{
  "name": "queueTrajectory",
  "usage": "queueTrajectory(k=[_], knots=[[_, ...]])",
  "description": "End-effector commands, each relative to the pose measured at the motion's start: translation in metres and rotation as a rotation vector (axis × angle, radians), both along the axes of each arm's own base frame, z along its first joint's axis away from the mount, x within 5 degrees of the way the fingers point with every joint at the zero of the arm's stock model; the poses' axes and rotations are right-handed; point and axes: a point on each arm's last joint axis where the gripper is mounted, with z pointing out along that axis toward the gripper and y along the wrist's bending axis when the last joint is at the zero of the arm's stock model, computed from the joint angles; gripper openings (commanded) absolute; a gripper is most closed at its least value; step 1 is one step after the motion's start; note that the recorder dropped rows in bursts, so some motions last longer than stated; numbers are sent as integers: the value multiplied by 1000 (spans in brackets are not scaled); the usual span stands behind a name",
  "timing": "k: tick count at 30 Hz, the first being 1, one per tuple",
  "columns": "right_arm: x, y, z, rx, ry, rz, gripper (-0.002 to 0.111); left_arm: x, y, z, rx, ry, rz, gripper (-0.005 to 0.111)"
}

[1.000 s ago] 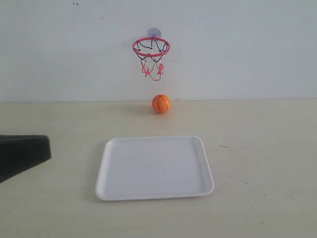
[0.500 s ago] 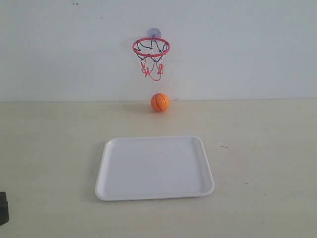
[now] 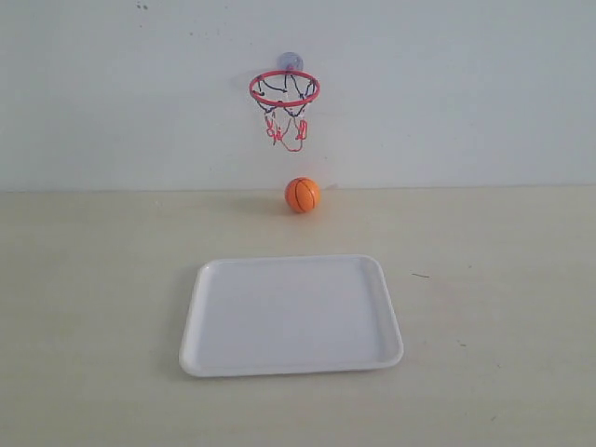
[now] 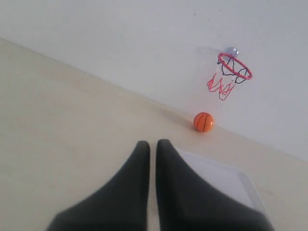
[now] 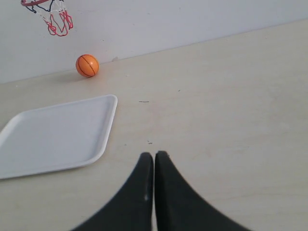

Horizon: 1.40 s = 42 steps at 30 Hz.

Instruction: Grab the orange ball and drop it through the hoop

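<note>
Presently, the ball (image 3: 303, 195) rested on the table (image 3: 484, 261) close to the wall (image 3: 466, 93), at the back of the scene as the exterior view showed it. It sat below the hoop (image 3: 284, 88) and apart from it, with open space between the net's lowest strings and the top of the ball. Whether the ball touched the wall could not be told. The hoop's red ring stood out level from the wall, held by a suction cup (image 3: 290, 60), and the net hung slack beneath it. A white tray (image 3: 291, 315) lay flat on the table nearer the camera, in line with ball and hoop and clear of the ball. The left gripper (image 4: 152, 144) had its two black fingers pressed together, with only a thin slit between them, and gripped nothing. Part of the tray showed just past its fingers, and the ball lay well beyond the tips. The right gripper (image 5: 154, 155) was likewise pressed together and gripped nothing. It was positioned over bare table, with the tray off to one side. The ball and hoop lay well apart from it, past the tray's far corner. Neither gripper touched the table.
</note>
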Motion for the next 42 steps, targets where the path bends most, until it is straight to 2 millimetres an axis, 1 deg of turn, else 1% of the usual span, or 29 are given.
queueTrajectory(k=[1, 3, 8, 10, 13, 16, 26, 28, 32, 39, 42], knots=[[0, 0, 1, -3, -15, -2, 0, 2, 3, -16, 63, 46, 21, 4], [0, 0, 1, -3, -15, -2, 0, 4, 5, -23, 111, 57, 29, 4], [0, 0, 1, -3, -15, -2, 0, 9, 10, -37, 170, 51, 97, 4], [0, 0, 1, -3, -15, -2, 0, 10, 11, -46, 210, 74, 103, 4], [0, 0, 1, -3, -15, -2, 0, 13, 11, -62, 218, 90, 102, 4], [0, 0, 1, -3, -15, -2, 0, 14, 11, -60, 219, 57, 101, 4], [0, 0, 1, -3, -15, -2, 0, 14, 12, -61, 265, 61, 103, 4], [0, 0, 1, -3, -15, -2, 0, 14, 12, -61, 296, 61, 98, 4], [0, 0, 1, -3, -15, -2, 0, 14, 11, -61, 384, 61, 53, 4], [0, 0, 1, -3, -15, -2, 0, 13, 6, -62, 401, 52, -49, 4], [0, 0, 1, -3, -15, -2, 0, 13, 5, -62, 401, 45, -68, 4]])
